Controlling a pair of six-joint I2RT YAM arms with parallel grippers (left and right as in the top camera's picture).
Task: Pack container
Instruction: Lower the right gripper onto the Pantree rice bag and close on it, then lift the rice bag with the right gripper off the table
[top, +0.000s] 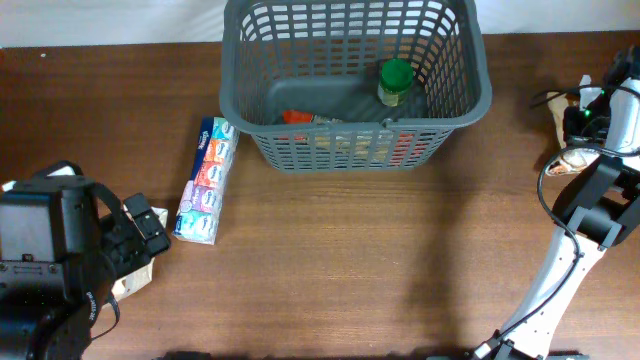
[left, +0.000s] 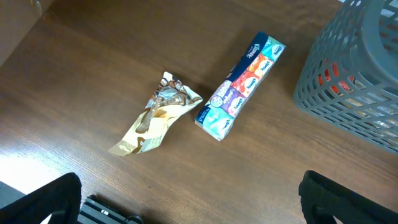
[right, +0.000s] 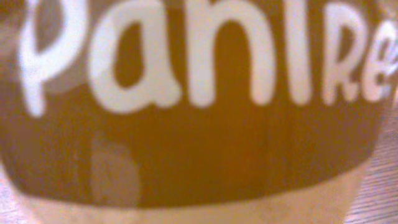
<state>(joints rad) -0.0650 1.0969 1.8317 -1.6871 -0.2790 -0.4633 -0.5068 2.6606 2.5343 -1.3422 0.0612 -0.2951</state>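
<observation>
Lattice-slotted grey plastic container (top: 340, 150), crinkled glossy wrapper (left: 155, 115), left gripper (left: 189, 180) spread apart, right gripper (top: 580, 110) state indiscernible

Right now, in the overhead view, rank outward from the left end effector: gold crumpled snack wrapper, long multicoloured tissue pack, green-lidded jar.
1. Gold crumpled snack wrapper: right beside the left end effector, front left.
2. Long multicoloured tissue pack: left of the dark grey plastic basket.
3. Green-lidded jar: inside the basket, far side.

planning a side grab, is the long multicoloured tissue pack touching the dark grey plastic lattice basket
Apart. Left wrist view shows bare wooden table between the long multicoloured tissue pack and the grey basket.
</observation>
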